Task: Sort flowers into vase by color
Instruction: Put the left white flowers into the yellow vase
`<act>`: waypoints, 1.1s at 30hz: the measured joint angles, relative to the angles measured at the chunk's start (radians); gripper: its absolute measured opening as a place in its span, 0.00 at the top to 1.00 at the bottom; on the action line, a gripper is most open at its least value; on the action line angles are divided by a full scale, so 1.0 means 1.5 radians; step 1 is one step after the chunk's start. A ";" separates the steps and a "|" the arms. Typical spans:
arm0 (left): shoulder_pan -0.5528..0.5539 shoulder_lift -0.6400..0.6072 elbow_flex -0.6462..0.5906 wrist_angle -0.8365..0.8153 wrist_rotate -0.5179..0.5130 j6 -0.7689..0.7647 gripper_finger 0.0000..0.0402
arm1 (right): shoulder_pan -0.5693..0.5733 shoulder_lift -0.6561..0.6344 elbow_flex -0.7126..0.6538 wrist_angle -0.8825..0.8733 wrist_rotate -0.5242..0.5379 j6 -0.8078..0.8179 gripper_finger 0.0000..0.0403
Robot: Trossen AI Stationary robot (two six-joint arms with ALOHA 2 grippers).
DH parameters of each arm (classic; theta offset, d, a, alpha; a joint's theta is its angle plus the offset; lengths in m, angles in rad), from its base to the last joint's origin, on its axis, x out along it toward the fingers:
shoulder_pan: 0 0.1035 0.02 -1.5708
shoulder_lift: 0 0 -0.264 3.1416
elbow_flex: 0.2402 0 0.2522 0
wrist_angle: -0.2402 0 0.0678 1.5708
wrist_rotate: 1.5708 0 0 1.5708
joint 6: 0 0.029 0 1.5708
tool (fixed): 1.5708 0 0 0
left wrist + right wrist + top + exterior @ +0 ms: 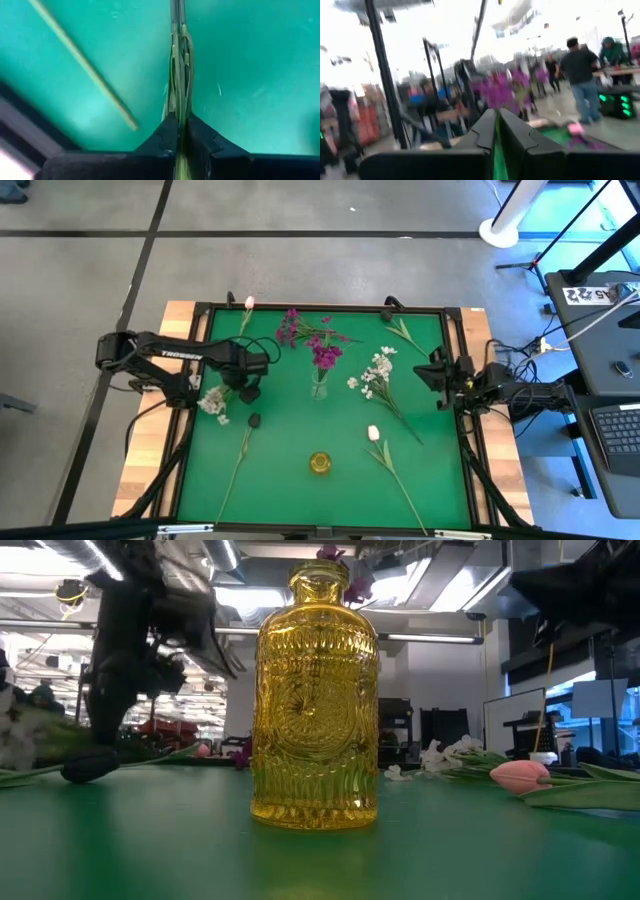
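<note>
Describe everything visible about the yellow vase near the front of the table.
The yellow vase is amber-yellow, see-through and glass-like, with a short narrow neck, rounded shoulders and pressed patterns: a sunburst medallion and vertical ribbing. It stands upright on the green mat, near the front edge at the middle. Nothing is seen in it, and no flower or gripper touches it.
</note>
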 joint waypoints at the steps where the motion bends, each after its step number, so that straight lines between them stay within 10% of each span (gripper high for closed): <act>1: -0.009 0.000 0.022 -0.024 -0.001 -0.001 0.96 | 0.000 0.000 0.002 0.016 -0.005 0.011 0.94; 15: -0.185 -0.001 0.395 -0.338 -0.057 -0.152 0.98 | 0.000 0.086 0.141 0.038 -0.068 -0.003 0.94; 33: -0.370 -0.001 0.466 -0.319 0.055 -0.281 0.97 | 0.086 0.742 0.628 -0.002 -0.203 -0.231 0.94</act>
